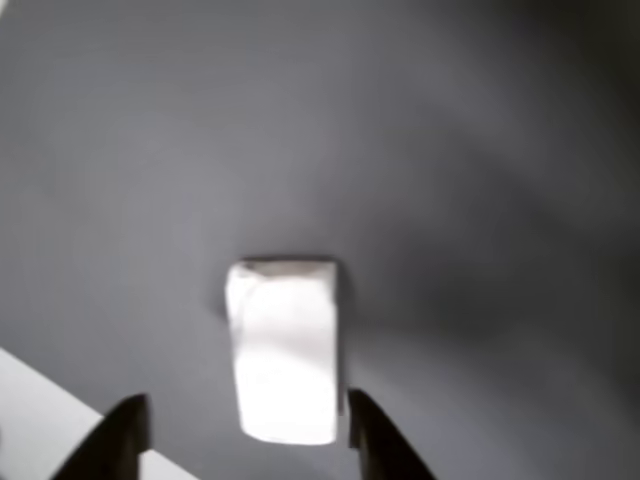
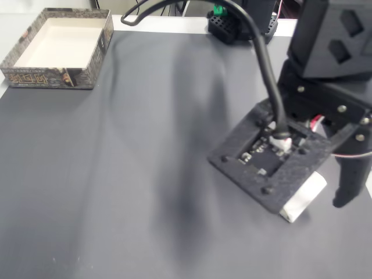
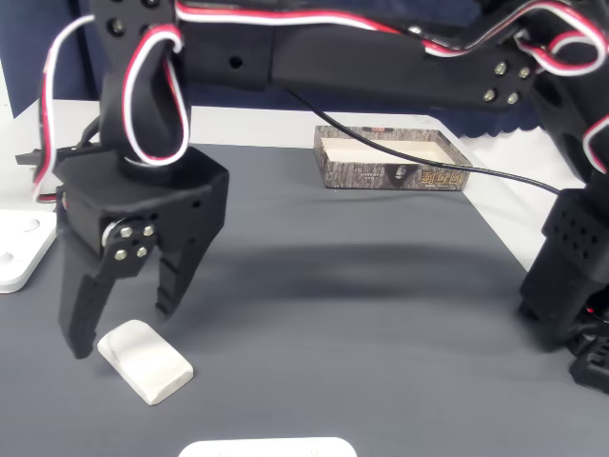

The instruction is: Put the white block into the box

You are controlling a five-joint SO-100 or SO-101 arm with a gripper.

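Observation:
The white block point(image 3: 147, 360) lies flat on the dark grey mat, near the front left in a fixed view. My gripper point(image 3: 124, 326) hangs open just over its far end, one finger on each side, touching nothing. In the other view the block point(image 1: 285, 345) sits between the two dark fingertips point(image 1: 128, 430), and its width fills about half the gap. In a fixed view from above, the wrist plate hides most of the block point(image 2: 307, 196). The box point(image 2: 49, 77), cream inside with a speckled brown rim, stands at the mat's far corner point(image 3: 390, 176), well away from the gripper.
A flat white device point(image 3: 19, 249) lies off the mat's left edge, and another white rounded thing point(image 3: 266, 447) shows at the bottom edge. The arm's base point(image 3: 571, 276) stands at the right. A black cable point(image 2: 263, 58) runs to the wrist. Open mat stretches between block and box.

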